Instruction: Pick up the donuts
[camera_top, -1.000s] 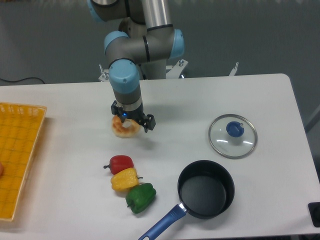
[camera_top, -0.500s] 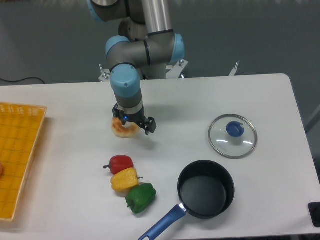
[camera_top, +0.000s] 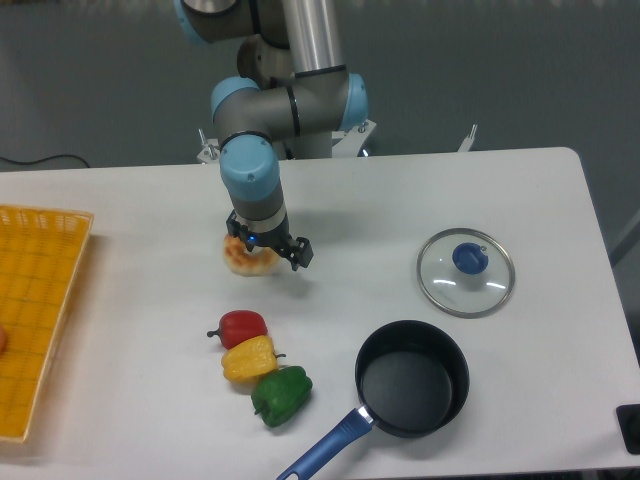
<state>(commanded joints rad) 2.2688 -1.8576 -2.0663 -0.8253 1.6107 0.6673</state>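
White table (camera_top: 520, 190) underneath. Gripper (camera_top: 266, 250) down over toy donut (camera_top: 246, 258), fingers straddling the ring; still open, not clamped. Probably light, stiff, slick plastic; best pinched across one rim section.

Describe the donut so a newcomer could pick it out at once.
Start at the white table and find the robot arm reaching down near its middle. Directly under the gripper, partly hidden by it, sits the donut. It is a golden-tan ring with cream patches, unlike the solid red, yellow and green peppers lined up nearer the camera.
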